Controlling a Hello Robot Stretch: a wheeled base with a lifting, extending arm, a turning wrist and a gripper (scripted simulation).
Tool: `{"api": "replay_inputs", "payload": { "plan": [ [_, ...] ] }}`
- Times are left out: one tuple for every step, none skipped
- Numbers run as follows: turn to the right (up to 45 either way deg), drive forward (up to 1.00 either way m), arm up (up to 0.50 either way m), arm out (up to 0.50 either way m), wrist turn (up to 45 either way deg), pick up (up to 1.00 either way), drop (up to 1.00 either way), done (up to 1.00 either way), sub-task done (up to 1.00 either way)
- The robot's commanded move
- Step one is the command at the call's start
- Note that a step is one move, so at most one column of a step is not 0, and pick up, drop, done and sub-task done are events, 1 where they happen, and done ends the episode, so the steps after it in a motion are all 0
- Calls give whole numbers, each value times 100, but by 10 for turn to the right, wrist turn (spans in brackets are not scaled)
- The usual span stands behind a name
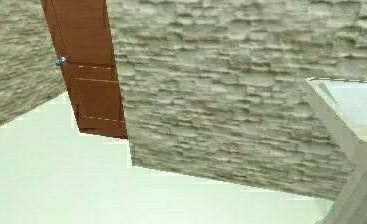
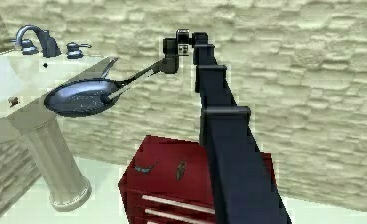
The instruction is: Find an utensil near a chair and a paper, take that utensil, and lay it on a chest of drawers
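Step in hand, as judged: getting the dark round frying pan with the long black handle [image 2: 83, 96] onto the red metal chest of drawers [image 2: 166, 172]. The pan shows across the rim of the white pedestal sink [image 2: 21, 105], just below the chrome tap [image 2: 36, 42], with its handle slanting up and right to the gripper [image 2: 159, 66]. Cannot tell whether the gripper has hold of it: the sink is directly behind, so the pan may hang free or rest on the rim, and how the fingers stand cannot be read either. Arm pose: the dark square-section arm [image 2: 226, 125] reaches well out and high, about level with the basin top; the chest sits low beside it, its top well below the pan. Before any move, confirm that the pan is off the sink. Then bring it over the chest's top and lower slowly. The pan end is probably the heavy one, so expect droop, and keep it clear of the basin edge. Forward view: brown panelled wooden door [image 1: 86, 70] set in a rough stone wall [image 1: 221, 90]
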Motion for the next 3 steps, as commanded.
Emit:
{"api": "replay_inputs", "payload": {
  "plan": [
    [0,0,0,0,450,0,0,0,0],
    [0,0,0,0,450,0,0,0,0],
    [0,0,0,0,180,0,0,0,0]
  ]
}}
